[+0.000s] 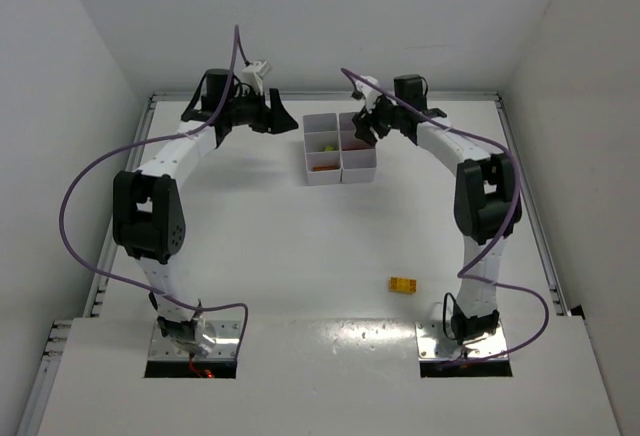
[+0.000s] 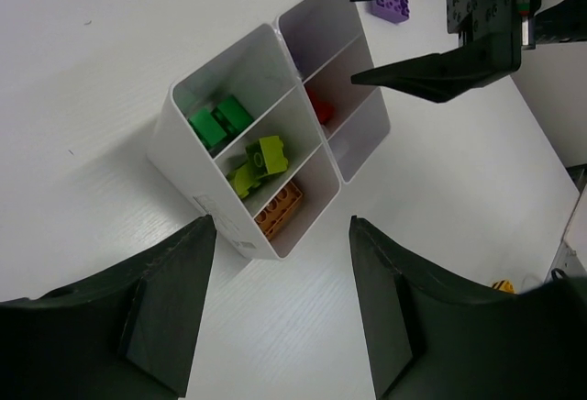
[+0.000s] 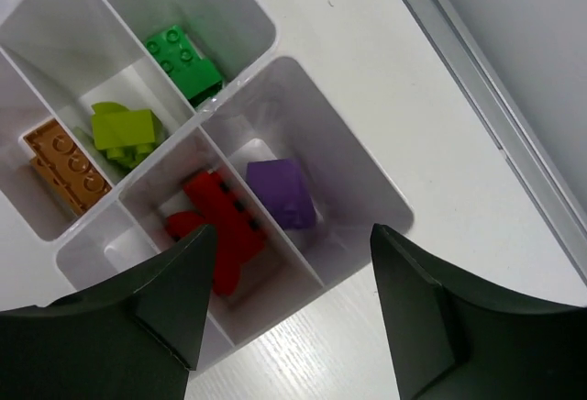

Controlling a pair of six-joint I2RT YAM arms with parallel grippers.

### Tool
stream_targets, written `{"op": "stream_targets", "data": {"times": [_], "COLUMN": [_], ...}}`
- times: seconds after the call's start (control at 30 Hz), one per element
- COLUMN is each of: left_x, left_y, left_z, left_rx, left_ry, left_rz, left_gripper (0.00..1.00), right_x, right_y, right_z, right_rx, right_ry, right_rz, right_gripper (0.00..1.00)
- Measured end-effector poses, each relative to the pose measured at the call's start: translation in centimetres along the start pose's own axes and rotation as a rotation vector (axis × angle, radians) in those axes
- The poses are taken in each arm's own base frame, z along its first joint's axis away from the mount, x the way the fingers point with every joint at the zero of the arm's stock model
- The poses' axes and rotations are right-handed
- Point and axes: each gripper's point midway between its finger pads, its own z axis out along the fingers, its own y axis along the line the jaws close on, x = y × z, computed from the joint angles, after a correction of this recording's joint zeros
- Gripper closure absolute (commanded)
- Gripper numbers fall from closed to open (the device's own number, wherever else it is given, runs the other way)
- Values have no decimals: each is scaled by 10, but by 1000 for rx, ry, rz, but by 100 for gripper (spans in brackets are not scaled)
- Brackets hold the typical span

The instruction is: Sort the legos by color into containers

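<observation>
At the far middle of the table (image 1: 290,256), between the two arm heads: white six-cell tray (image 1: 341,178), two cells by three.

Column on the left arm's side, far to near: green bricks (image 2: 209,127), lime bricks (image 2: 268,154), one orange-brown brick (image 2: 280,207). Column on the right arm's side: red bricks (image 3: 220,221) in the middle cell.

Right gripper (image 3: 292,230) hangs over the right-hand column, fingers spread wide, gripping nothing. Purple brick (image 3: 282,194) lines up with the far cell of that column, next to the red cell. Seen from the left wrist, another, on the table beyond the tray, shows in the gap between the right fingers, close to one of them. Cannot tell whether the first one rests on the cell floor or is clear of it.

Left gripper (image 1: 278,124) sits just beside the tray on the left arm's side, pointed across it. Its fingers stand at a middling spread with nothing between them, and it is not touching the tray as far as I can see.

One yellow brick (image 1: 404,284) lies alone on the table, well apart from the tray, near the right arm's base.

A purple cable (image 1: 63,218) loops wide off the left arm, and another trails off the right arm.
</observation>
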Motion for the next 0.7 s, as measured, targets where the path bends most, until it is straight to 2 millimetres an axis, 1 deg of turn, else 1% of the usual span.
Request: {"op": "stream_targets", "data": {"times": [0.1, 0.17, 0.23, 0.3, 0.37, 0.4, 0.43, 0.5, 0.53, 0.57, 0.6, 0.63, 0.7], "left_x": [1, 3, 5, 6, 9, 9, 10, 12, 12, 13, 13, 13, 15], "left_y": [-5, -11, -15, -18, -21, -21, -20, -19, -19, -19, -19, -19, -19], "left_z": [3, 6, 8, 10, 12, 12, 12, 12, 11, 11, 12, 12, 12], "left_rx": [10, 20, 28, 35, 41, 40, 38, 34, 33, 31, 32, 31, 28], "left_ry": [5, 11, 17, 22, 30, 33, 36, 42, 43, 44, 46, 47, 54], "left_rz": [8, 18, 31, 40, 47, 49, 52, 55, 58, 61, 65, 70, 73], "left_gripper": [34, 34, 34, 34, 34, 34, 34, 34, 34, 34, 34, 34, 34], "right_x": [-5, -16, -27, -33, -31, -26, -18, 2, 20, 39, 64, 91, 139], "right_y": [-7, -23, -48, -83, -122, -131, -163, -198, -213, -222, -228, -230, -224], "right_z": [-9, -21, -38, -60, -87, -94, -114, -134, -141, -145, -149, -151, -147], "right_rx": [41, 101, 169, 249, 331, 354, 417, 481, 508, 521, 531, 530, 492], "right_ry": [-21, -61, -104, -132, -144, -135, -132, -111, -89, -65, -30, 12, 93], "right_rz": [56, 114, 172, 227, 274, 295, 318, 350, 374, 398, 429, 465, 540], "right_gripper": [32, 32, 32, 32, 32, 32, 32, 32, 32, 32, 32, 30, 29]}}
